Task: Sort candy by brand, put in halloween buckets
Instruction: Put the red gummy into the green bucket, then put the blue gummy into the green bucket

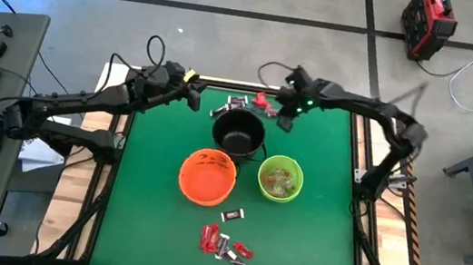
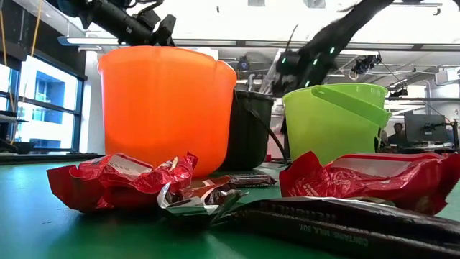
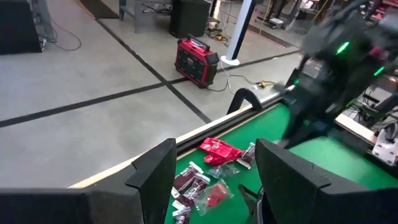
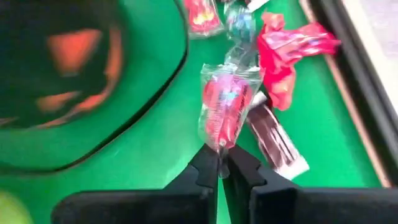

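Observation:
Three halloween buckets stand mid-table: black, orange and lime green. Loose candy lies in a pile by the far edge and in another near the front edge. Above the far pile, right of the black bucket, my right gripper is shut on a clear-wrapped red candy. My left gripper stands open left of that pile, with nothing between its fingers. My right gripper pinches the clear wrapper's crimped end between its two fingertips. The fingers slant down from the table's right side. The candy hangs out beyond the tips, lengthwise in line with them; whether its far end is clear of the table I cannot tell.
A red wrapper and a dark brown bar lie beside the held candy, close to the table's far rail. One brown candy lies alone in front of the buckets. Green table shows bare at both sides.

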Controlling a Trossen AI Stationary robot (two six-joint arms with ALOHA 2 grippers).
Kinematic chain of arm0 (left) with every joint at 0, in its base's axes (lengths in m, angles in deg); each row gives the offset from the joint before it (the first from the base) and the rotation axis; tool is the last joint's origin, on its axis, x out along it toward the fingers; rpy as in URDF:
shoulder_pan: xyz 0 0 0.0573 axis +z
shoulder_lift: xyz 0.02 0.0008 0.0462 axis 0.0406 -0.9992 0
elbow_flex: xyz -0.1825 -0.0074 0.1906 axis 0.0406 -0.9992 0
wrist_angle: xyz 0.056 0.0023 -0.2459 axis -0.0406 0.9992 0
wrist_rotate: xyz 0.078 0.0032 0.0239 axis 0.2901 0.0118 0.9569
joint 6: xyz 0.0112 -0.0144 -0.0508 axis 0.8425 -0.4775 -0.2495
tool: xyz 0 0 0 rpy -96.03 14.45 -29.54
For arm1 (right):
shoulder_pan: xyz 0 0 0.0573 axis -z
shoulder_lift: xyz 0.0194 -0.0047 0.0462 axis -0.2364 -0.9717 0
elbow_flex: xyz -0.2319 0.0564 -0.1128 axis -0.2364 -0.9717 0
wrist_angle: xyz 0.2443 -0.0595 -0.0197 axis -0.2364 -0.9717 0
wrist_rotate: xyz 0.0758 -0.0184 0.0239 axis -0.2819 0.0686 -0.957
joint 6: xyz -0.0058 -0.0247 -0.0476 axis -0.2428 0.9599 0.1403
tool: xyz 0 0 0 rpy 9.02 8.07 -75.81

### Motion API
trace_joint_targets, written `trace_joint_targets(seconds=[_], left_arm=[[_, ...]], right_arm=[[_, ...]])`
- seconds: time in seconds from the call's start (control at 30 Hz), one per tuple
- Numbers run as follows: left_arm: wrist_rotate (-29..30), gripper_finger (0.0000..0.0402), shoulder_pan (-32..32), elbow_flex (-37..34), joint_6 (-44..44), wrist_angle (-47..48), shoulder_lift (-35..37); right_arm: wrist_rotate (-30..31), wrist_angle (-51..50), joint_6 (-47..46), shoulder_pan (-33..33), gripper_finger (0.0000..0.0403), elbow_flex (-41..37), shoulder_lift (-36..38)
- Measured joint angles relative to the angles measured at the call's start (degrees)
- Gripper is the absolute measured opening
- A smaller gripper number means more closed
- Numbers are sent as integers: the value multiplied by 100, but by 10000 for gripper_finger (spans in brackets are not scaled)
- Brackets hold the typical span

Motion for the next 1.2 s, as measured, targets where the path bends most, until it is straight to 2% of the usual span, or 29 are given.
trace_joint_targets(seconds=[0.17,0.33,0.4,0.53,0.67,0.73,0.9,1.07,1.2], left_arm=[[-123,207,4,0,172,1,0],[-921,207,177,0,173,0,0],[-1096,207,270,0,176,-1,0],[-1407,207,520,0,233,-4,0],[-1523,207,721,0,499,-2,0],[-1661,207,792,0,485,0,0],[-2656,207,1031,0,74,124,0],[-2703,207,1091,-2,-39,309,0],[-2704,207,1093,-2,-280,293,0]], right_arm=[[-272,-978,-377,19,2,0,1140],[-1625,-2058,-1201,-463,1,2,1986],[-1923,-2476,-1462,-847,2,2,2195],[-1899,-2954,-1941,-1747,2,0,2289],[-1120,-2886,-2397,-2452,15,0,2136],[-964,-2884,-2455,-2552,35,0,1980],[-1276,-2973,-2925,-2506,123,0,1561],[-1363,-2960,-2196,-2440,216,0,1452],[-1042,-2775,-1642,-1926,242,102,1527]])
